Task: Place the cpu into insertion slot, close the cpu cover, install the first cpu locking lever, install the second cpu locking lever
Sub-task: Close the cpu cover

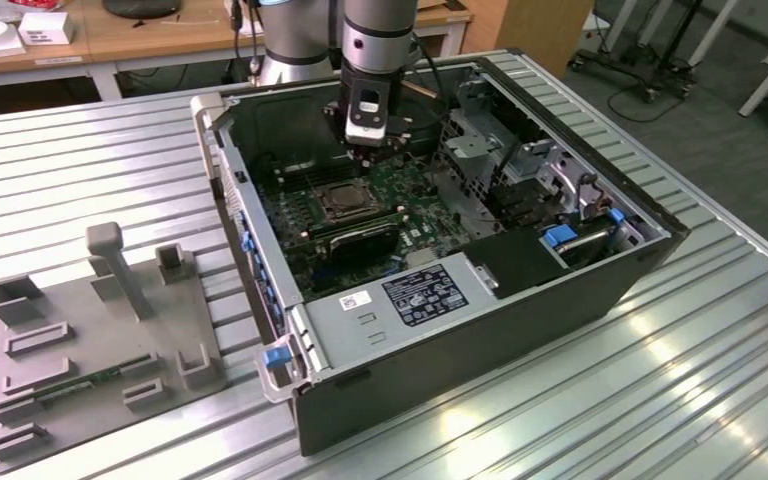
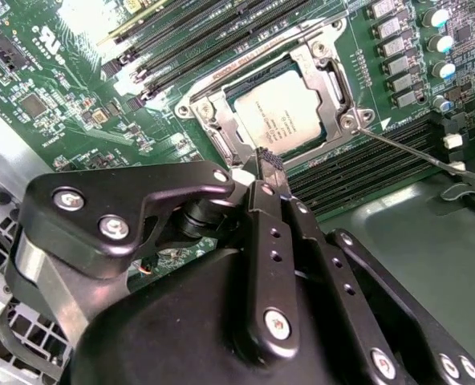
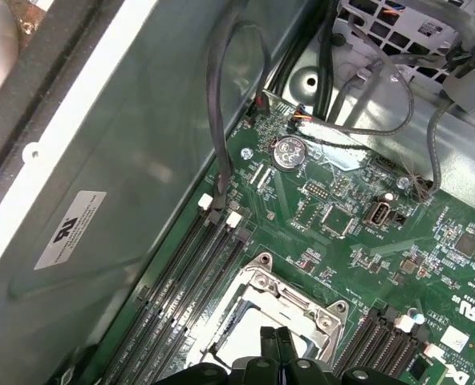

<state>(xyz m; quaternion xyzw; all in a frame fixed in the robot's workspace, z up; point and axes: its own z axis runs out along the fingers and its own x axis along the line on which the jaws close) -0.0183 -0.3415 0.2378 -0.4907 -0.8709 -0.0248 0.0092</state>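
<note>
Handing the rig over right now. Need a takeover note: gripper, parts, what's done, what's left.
Gripper: shut, nothing seen in it. Its tips sit at the edge of the insertion slot, inside the open computer case.
Cpu: lies flat in the slot.
Cpu cover: down over the cpu's edges.
Done: cpu placed, cover closed.
Left: one locking lever sticks out loose from the slot's corner, over the memory slots, and is not latched. I cannot tell the state of the other lever.
</note>
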